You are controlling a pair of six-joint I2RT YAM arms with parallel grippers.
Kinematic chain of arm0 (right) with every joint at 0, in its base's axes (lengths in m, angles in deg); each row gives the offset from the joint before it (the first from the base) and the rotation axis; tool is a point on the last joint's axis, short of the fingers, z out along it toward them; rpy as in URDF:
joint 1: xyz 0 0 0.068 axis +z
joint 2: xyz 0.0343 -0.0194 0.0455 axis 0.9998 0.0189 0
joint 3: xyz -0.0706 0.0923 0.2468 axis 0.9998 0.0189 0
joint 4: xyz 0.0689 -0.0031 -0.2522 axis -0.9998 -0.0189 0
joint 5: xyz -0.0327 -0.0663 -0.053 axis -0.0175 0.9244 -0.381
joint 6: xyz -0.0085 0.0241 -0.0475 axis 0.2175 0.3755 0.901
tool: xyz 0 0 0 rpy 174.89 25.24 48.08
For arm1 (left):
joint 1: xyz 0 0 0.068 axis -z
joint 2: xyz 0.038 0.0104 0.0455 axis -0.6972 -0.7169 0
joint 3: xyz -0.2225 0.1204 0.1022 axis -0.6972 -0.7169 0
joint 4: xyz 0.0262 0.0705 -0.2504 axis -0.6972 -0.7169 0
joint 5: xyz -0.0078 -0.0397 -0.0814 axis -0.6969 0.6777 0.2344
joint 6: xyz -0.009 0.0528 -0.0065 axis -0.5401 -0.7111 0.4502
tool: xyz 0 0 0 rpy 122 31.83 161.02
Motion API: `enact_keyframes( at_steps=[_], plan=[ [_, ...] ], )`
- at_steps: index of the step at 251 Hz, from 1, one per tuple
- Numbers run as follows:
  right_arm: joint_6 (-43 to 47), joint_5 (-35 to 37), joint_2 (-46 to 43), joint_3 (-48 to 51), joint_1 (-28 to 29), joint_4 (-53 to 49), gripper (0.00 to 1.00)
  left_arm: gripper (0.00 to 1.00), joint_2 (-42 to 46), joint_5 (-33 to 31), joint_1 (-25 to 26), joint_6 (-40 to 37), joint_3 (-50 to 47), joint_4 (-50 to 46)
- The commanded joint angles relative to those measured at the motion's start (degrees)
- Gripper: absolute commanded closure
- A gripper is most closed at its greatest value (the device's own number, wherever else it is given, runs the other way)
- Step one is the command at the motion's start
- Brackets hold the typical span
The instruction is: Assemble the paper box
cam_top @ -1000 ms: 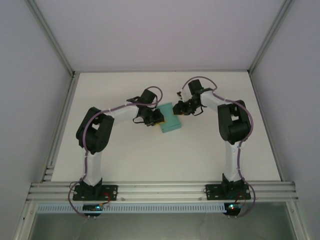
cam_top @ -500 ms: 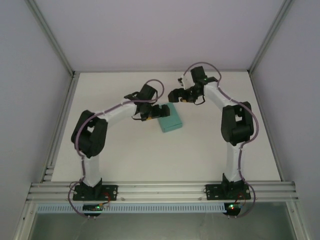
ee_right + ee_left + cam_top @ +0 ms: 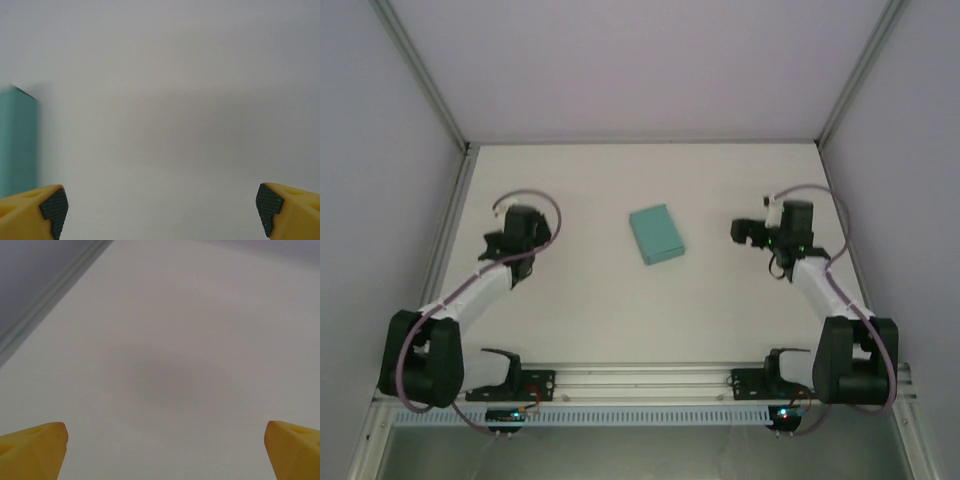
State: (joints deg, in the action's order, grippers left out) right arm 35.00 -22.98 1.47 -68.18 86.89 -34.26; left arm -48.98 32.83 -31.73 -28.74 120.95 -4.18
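Since the paper box (image 3: 656, 235) lies shut and squared on the middle of the worktop (image 3: 620, 320), a plain teal block with no loose flap that the overhead view can resolve, the assembling looks done. The step in hand reads as getting the arms clear of the box and parking them.

The left claw (image 3: 165, 432) hangs over bare worktop near the left rail (image 3: 445, 240), its yellow fingertips (image 3: 35, 450) spread wide with nothing between them. The right claw (image 3: 159, 197) is spread just as wide and is equally empty. It sits to the right of the box, well apart from it, and its wrist camera catches one blurred teal side of the box at the left edge.

To do this well, the robot should hold both claws apart and carry them high enough that no finger or cable loop grazes the box — thin paper of that kind would likely slide, or pop a tucked flap, at a light knock. The right arm needs more care, since its claw faces toward the box. Any travel should run away from the box or straight back toward the base, never across the middle. The left arm has the rail close on its outer side, so folding inward toward its base looks safer than swinging outward.

Whether the closing flap is fully tucked cannot be told from here — a look from a wrist camera before parking would settle it.
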Motion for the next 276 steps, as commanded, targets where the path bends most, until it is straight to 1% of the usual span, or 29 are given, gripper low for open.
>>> enact_keyframes(
  at_steps=[1,17,24,35,46,52,60,63,69,78,85,93,103,119,125,131,137,141,145,149,158,161,172,179,187,196,213,228,276],
  plan=[
    [-0.26,7.34,2.39,7.02,-0.84,18.0,0.01,0.01,2.02,0.94,-3.12,-7.12,-4.04,18.93],
    [-0.1,8.56,5.51,10.7,-0.9,28.31,0.01,0.01,1.11,4.4,-3.24,-14.03,-5.5,24.73],
    [-0.69,8.83,6.9,12.0,-0.93,34.21,0.01,0.01,0.15,4.85,-3.31,-16.32,-6.57,27.78],
    [-0.18,9.13,7.68,12.38,-1.05,36.78,0.01,0.01,-1.93,4.12,-3.33,-18.94,-7.93,31.27],
    [0.39,9.46,9.64,13.51,-1.07,43.49,0.01,0.01,-3.8,4.01,-3.35,-19.7,-8.95,32.19],
    [0.23,7.64,10.46,13.24,-1.12,42.93,0.01,0.01,-5.04,3.91,-3.33,-19.82,-9.98,33.82],
    [2.28,8.27,11.86,13.12,-1.15,43.55,0.0,0.01,-6.67,3.91,-3.48,-20.24,-11.53,38.31],
    [2.35,8.9,12.66,13.31,-1.14,44.96,0.0,0.0,-6.83,3.41,-3.31,-20.64,-11.74,39.5],
    [2.61,8.88,14.52,14.27,-0.74,48.44,0.0,0.01,-6.24,2.85,-2.72,-19.9,-11.24,37.76],
    [2.93,7.87,18.48,15.62,-0.45,55.25,0.01,0.0,-6.19,6.53,-3.22,-20.67,-12.11,39.53],
    [0.63,6.46,20.05,16.53,-0.17,59.11,0.01,0.01,-6.58,6.32,-3.57,-21.05,-12.47,41.24],
    [0.75,6.33,17.82,16.42,-0.56,55.18,0.0,0.01,-6.48,5.15,-3.67,-20.77,-12.09,40.29],
    [2.64,8.28,16.19,15.33,-0.87,50.17,0.01,0.0,-6.66,6.4,-4.09,-21.86,-12.74,42.16],
    [0.31,7.03,18.67,14.82,-0.88,53.46,0.01,0.01,-7.58,6.64,-4.5,-24.39,-14.4,47.61],
    [0.44,6.19,18.66,14.43,-0.62,52.88,0.0,0.01,-8.19,6.45,-4.74,-24.48,-15.0,49.29],
    [1.31,6.02,17.94,13.55,-0.56,49.75,0.01,0.0,-10.09,7.7,-5.93,-24.01,-16.09,52.96],
    [3.44,7.6,17.48,12.77,-0.53,48.19,0.0,0.01,-12.98,8.33,-7.3,-22.72,-17.5,58.69],
    [3.77,8.18,17.53,12.65,-0.01,48.08,0.0,0.01,-14.99,9.65,-8.31,-23.26,-18.16,63.77],
    [3.84,8.68,17.75,12.8,0.27,48.75,0.0,0.01,-15.8,10.2,-8.58,-23.72,-18.35,65.83],
    [3.72,9.03,18.02,13.11,0.47,49.94,0.01,0.01,-15.01,10.67,-8.56,-23.67,-17.87,63.78],
    [2.31,8.66,18.29,13.27,0.83,50.41,0.01,0.01,-11.88,12.91,-8.91,-21.7,-15.29,52.64],
    [2.29,8.49,18.23,13.13,0.83,49.79,0.0,0.01,-11.84,14.02,-9.62,-21.18,-14.71,50.91],
    [2.38,8.15,17.93,12.86,0.88,48.36,0.01,0.01,-14.72,17.05,-11.83,-20.54,-13.63,53.63],
    [2.46,8.09,18.11,13.02,0.89,48.75,0.01,0.01,-16.06,19.87,-12.75,-19.88,-12.0,49.69],
    [2.46,8.29,18.24,13.23,0.94,49.75,0.0,0.01,-16.79,20.89,-13.07,-20.09,-13.91,54.25],
    [2.37,8.01,18.13,13.13,0.97,49.04,0.01,0.01,-16.99,18.87,-13.18,-19.38,-15.01,57.31],
    [2.42,7.89,18.16,13.12,1.05,49.11,0.0,0.01,-16.1,18.77,-13.22,-19.12,-13.46,52.56],
    [2.42,7.57,18.08,13.09,1.01,48.59,0.0,0.01,-16.62,18.57,-12.91,-19.58,-13.79,54.09],
    [2.49,7.65,18.17,12.85,0.97,48.43,0.0,0.01,-16.4,18.6,-12.91,-19.55,-13.61,53.3]
  ],
)
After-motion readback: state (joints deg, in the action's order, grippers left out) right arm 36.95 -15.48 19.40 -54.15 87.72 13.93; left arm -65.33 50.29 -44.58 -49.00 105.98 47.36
